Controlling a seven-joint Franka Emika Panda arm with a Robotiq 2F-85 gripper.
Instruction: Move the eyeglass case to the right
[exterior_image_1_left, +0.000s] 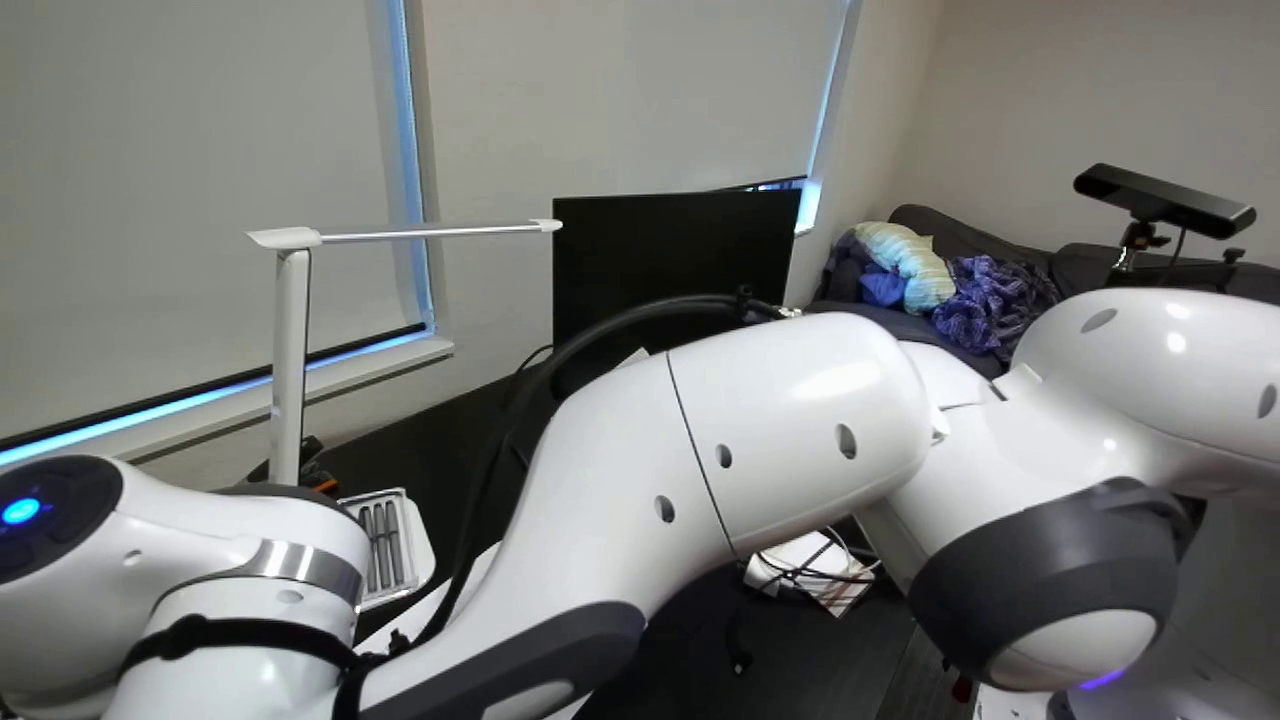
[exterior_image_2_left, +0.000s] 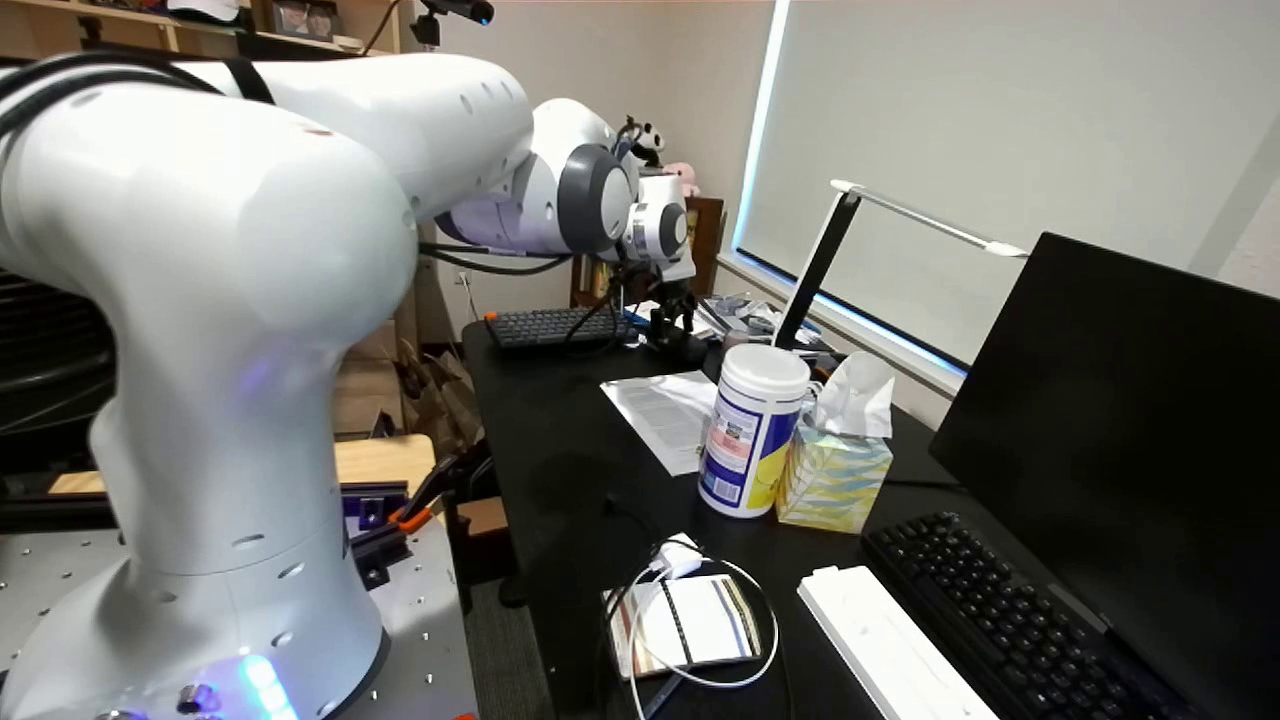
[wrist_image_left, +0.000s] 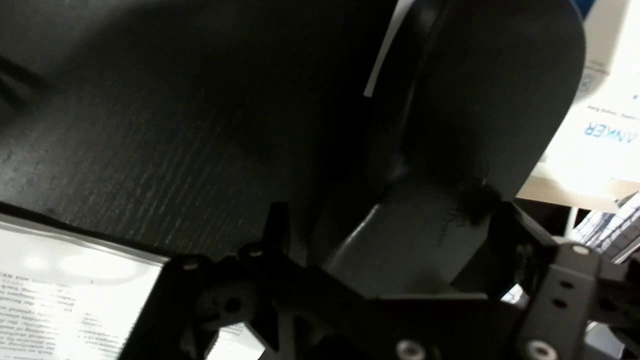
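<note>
A black eyeglass case (wrist_image_left: 480, 100) with a rounded end and faint lettering lies on the black desk in the wrist view. My gripper (wrist_image_left: 390, 215) is over its near part with the fingers wide apart, one on each side of the case. The left finger stands a little off the case; the right finger is close to its edge, and I cannot tell whether it touches. In an exterior view my gripper (exterior_image_2_left: 672, 315) points down at the far part of the desk, with the dark case (exterior_image_2_left: 686, 349) just under it. In another exterior view the arm hides the gripper and case.
A printed sheet (exterior_image_2_left: 665, 410) lies nearer on the desk and a white Anker box (wrist_image_left: 610, 100) is beside the case. A keyboard (exterior_image_2_left: 555, 327), a lamp (exterior_image_2_left: 815, 270), a wipes canister (exterior_image_2_left: 750, 430) and a tissue box (exterior_image_2_left: 835, 475) also stand around.
</note>
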